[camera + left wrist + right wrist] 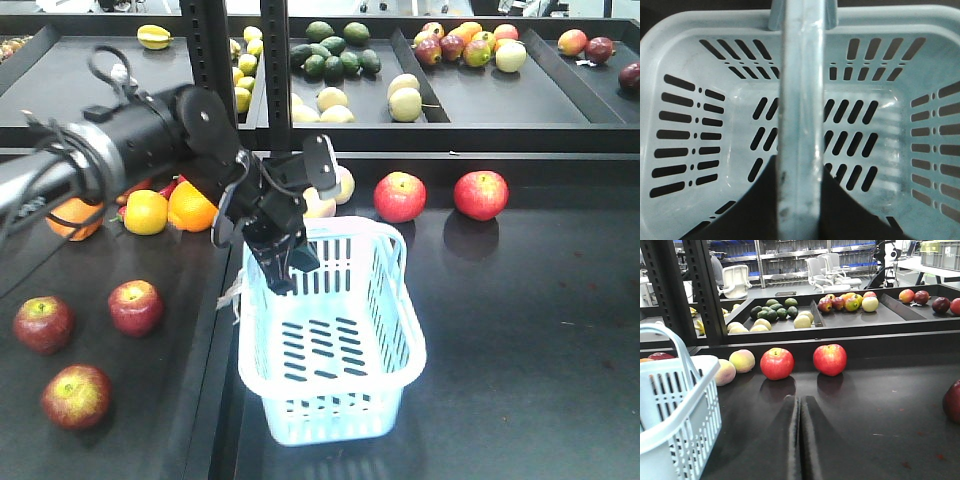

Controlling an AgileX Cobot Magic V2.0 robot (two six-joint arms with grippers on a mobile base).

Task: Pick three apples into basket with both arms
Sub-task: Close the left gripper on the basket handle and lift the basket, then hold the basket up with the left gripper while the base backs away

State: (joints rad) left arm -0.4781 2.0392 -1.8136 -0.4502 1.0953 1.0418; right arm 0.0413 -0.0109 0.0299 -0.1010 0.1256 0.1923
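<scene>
The pale blue basket (335,330) hangs tilted at the middle of the table, with nothing in it. My left gripper (283,262) is shut on its hoop handle (800,125), which runs straight between the dark fingers (760,205). Three dark red apples (43,323) (135,306) (76,396) lie on the left surface, below and left of that arm. Two brighter red apples (400,196) (480,194) sit behind the basket on the right. My right gripper (800,400) is shut and empty, low over the dark tabletop, pointing at those two apples (776,363) (829,359), with the basket (675,410) to its left.
Oranges (190,208) and a yellow fruit (146,212) lie behind the left arm. Pale peaches (742,360) sit by the basket's far corner. A dark red fruit (952,400) is at the right edge. Black posts (275,60) and fruit trays (520,100) stand behind.
</scene>
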